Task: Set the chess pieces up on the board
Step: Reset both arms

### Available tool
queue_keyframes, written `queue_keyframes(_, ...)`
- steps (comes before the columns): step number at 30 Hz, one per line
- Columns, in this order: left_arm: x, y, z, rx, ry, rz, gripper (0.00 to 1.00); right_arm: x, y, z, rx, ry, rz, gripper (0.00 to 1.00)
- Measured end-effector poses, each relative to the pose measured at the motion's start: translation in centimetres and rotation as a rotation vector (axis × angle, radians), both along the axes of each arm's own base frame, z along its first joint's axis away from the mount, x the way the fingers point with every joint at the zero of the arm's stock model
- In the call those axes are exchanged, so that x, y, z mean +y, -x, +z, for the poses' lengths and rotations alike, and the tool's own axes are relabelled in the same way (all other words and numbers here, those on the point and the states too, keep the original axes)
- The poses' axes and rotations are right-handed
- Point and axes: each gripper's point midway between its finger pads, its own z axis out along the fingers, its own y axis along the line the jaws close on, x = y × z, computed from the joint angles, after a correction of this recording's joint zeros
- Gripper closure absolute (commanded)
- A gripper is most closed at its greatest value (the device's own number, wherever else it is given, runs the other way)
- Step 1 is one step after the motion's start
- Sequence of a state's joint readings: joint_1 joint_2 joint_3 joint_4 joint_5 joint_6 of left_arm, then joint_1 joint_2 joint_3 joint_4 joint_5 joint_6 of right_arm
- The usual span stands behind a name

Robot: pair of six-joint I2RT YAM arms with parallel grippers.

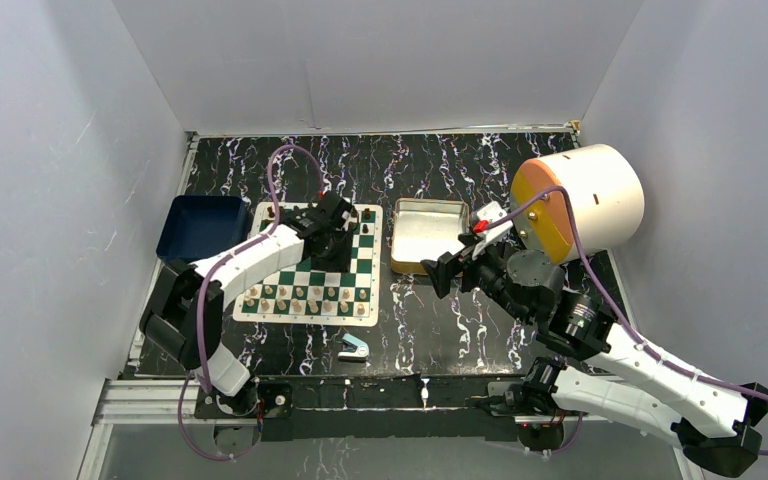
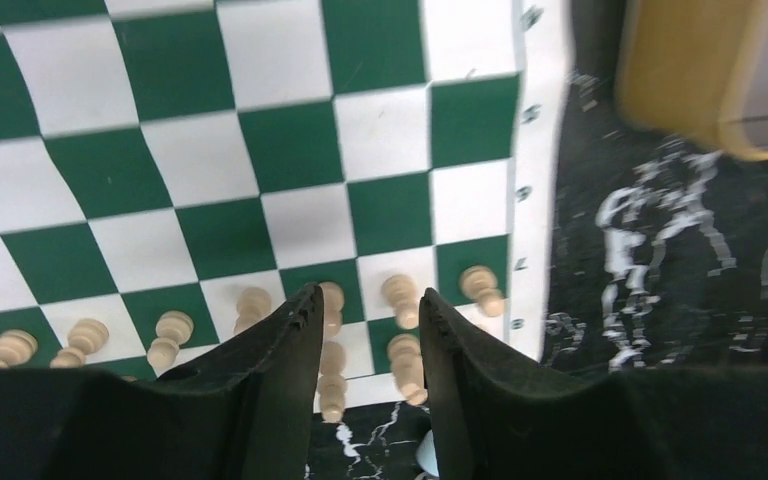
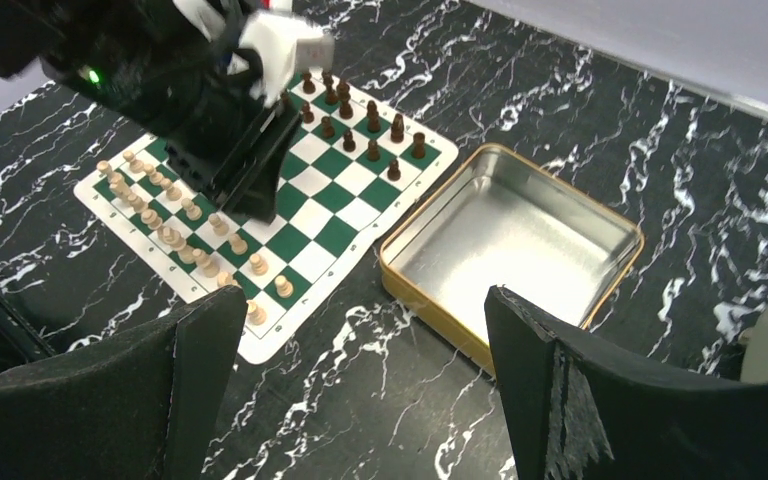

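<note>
A: Where's the set rn?
B: On the board (image 2: 290,145): green/white checks, cream border, flat on the black marbled table (image 3: 580,120). Pale pieces (image 2: 475,285) stand in 2 rows along the near edge. Dark pieces (image 3: 372,150) are on the far side, some hidden behind the L arm, so can't count them.
A: Pincers?
B: L gripper (image 2: 370,293) hangs over the board, fingers apart w/ a narrow gap and nothing between them. The pieces seen thru the gap are standing on squares below. R gripper (image 3: 360,295) gapes wide, empty, above the table near the tin (image 3: 520,230).
A: How'd the pieces handle?
B: Guessing: turned wood, v. light, stiff, smooth & round, so they'd roll if dropped. Small foot, taller than wide, so prob. tip easily. Each is way smaller than a square but neighbours sit close, so a fat finger could knock the next one.
A: Where to grab?
B: From above, pads either side of the body, below the head. A gentle squeeze should do. It won't crush, but a round stem may squirt out if held off-centre.
A: Other textures?
B: Board looks like a thin soft mat, prob. wrinkles or slides if dragged. Tin's shiny silver inside, gold rim, rounded corners. Fingers are matte black, blunt.
</note>
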State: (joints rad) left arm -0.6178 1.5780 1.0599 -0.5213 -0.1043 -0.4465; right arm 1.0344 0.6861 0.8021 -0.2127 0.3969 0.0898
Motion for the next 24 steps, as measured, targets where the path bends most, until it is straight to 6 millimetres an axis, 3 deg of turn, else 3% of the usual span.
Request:
queue_keyframes(4, -1.7, -2.1, 4.0, -0.084, 0.071, -0.008, 0.58, -0.2, 0.3, -1.1, 0.089, -0.036, -0.032, 0.01)
queue_keyframes(11, -2.8, -3.0, 12.4, -0.259, 0.215, -0.027, 0.50, 0.7, 1.1, -2.5, 0.227, -0.049, -0.028, 0.01)
queue_keyframes(16, -2.5, -2.1, 18.4, -0.386, 0.320, -0.026, 0.48, 1.3, 0.7, -2.6, 0.320, -0.070, -0.091, 0.01)
queue_keyframes(21, -1.7, -0.2, 22.7, -0.473, 0.422, -0.023, 0.45, 1.3, 0.9, -2.0, 0.369, -0.098, -0.112, 0.01)
queue_keyframes(22, -1.4, 0.3, 23.5, -0.494, 0.443, -0.020, 0.19, 1.3, 0.9, -2.0, 0.373, -0.099, -0.114, 0.01)
queue_keyframes(23, -1.1, 0.8, 24.3, -0.516, 0.463, -0.017, 0.12, 1.2, 1.0, -2.1, 0.378, -0.101, -0.116, 0.01)
queue_keyframes(24, -0.6, 1.4, 24.8, -0.536, 0.479, -0.014, 0.11, 1.1, 1.0, -2.2, 0.384, -0.102, -0.121, 0.01)
